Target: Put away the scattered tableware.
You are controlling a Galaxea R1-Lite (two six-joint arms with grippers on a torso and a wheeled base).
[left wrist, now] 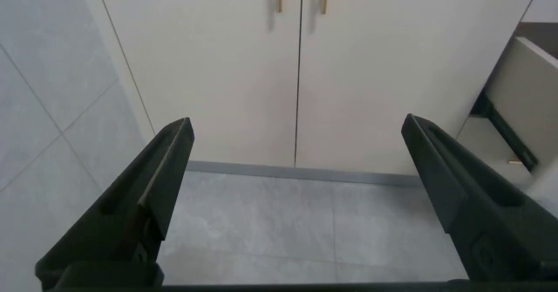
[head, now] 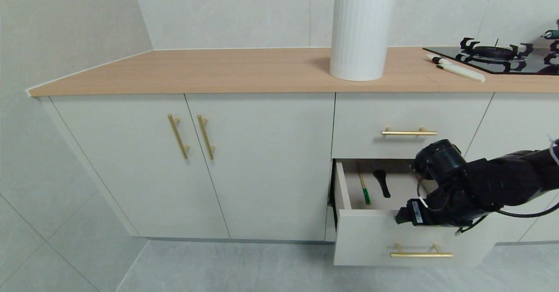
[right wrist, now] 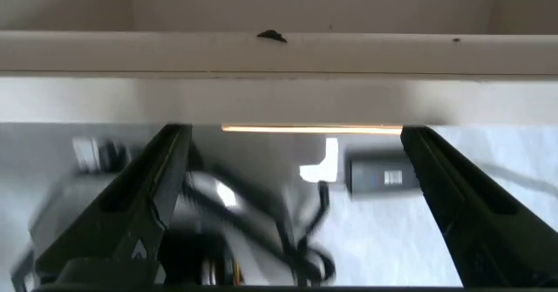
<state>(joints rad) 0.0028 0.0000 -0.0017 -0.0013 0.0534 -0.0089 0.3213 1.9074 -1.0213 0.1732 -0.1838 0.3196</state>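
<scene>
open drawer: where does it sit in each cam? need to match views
Head view: open drawer, lower right, at the right gripper.
Left wrist view: its side and rail, next to the double doors.
Right wrist view: its front panel, spanning the frame beyond the fingers.
Shared landmark: gold drawer handle, head and right wrist views.

Grey-tiled walls [head: 218, 12] and floor [head: 218, 266] surround white cabinets [head: 262, 165] under a wooden countertop [head: 218, 69].
</scene>
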